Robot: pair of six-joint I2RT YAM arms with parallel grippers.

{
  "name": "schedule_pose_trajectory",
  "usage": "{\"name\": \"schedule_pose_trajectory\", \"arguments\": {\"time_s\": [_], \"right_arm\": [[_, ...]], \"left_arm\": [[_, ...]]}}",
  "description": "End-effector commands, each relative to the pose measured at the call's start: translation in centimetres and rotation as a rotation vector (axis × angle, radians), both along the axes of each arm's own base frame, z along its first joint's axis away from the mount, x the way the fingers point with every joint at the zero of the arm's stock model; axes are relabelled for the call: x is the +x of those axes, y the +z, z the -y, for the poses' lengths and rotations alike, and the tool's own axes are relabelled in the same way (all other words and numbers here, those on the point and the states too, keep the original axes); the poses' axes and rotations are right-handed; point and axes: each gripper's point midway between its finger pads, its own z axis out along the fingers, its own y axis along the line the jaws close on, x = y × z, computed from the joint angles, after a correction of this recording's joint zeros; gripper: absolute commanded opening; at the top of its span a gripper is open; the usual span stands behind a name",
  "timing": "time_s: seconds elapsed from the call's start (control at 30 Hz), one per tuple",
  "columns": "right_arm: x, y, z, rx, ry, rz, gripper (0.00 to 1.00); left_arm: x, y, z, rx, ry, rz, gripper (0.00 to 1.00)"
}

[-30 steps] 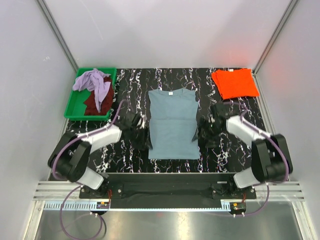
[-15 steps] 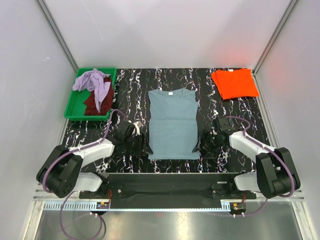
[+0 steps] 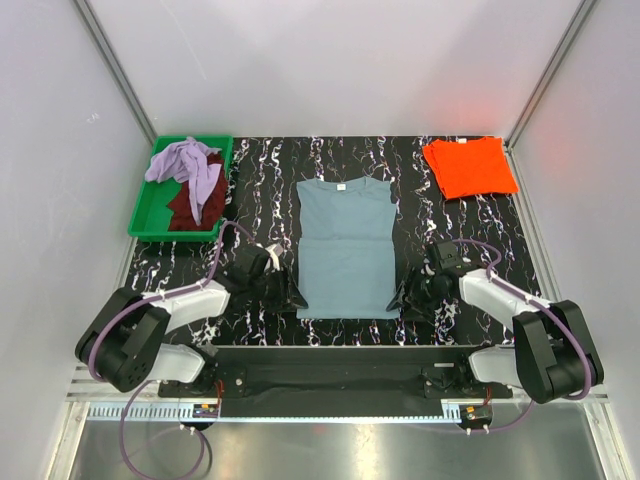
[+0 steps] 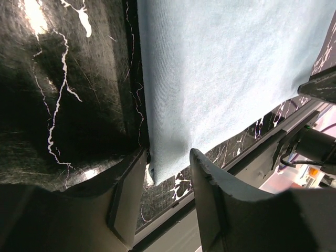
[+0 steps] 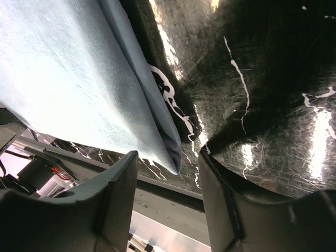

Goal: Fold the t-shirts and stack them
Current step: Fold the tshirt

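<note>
Blue-grey short-sleeved cloth t-shirt (image 3: 347,250) lies flat in the middle of the black marbled desk (image 3: 262,170), collar away from me, sleeves already turned in. It has not shifted in the last second, but my arms have. A moment ago they were already close to the near hem; now they have edged slightly nearer to it. My left tool (image 3: 288,292) sits at the near left corner and my right tool (image 3: 405,297) at the near right one. Both have narrowed but are not pressed together. In each wrist view the fingers (image 4: 128,194) are spread either side of a hem corner, and nothing is pinched yet. I judge the next step is to close on both corners and carry the hem up toward the collar. The folded bright orange t-shirt (image 3: 469,166) waits at the far right as the stack; the crumpled lavender t-shirt (image 3: 183,160) and dark maroon t-shirt (image 3: 188,203) lie in the green plastic tray (image 3: 176,235)
</note>
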Motion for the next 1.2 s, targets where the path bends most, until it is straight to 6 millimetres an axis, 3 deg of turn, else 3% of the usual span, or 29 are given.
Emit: {"name": "schedule_pose_trajectory", "arguments": {"time_s": [0.0,0.3,0.47,0.57,1.17], "right_arm": [[0.3,0.3,-0.1,-0.003,-0.008,0.029,0.56],[-0.1,0.1,-0.1,-0.005,-0.003,0.017,0.46],[-0.3,0.0,-0.1,-0.008,-0.007,0.018,0.40],[-0.3,0.0,-0.1,-0.007,-0.008,0.018,0.35],[-0.4,0.1,0.0,-0.004,-0.015,0.037,0.31]], "left_arm": [[-2.3,-3.0,-2.1,0.115,0.012,-0.090,0.46],[-3.3,-3.3,-4.1,0.202,0.052,-0.110,0.52],[-3.7,-2.8,-3.6,0.158,0.034,-0.105,0.53],[-3.8,-2.7,-3.1,0.129,0.028,-0.115,0.50],[-4.7,-4.5,-3.4,0.132,0.077,-0.162,0.40]]}}
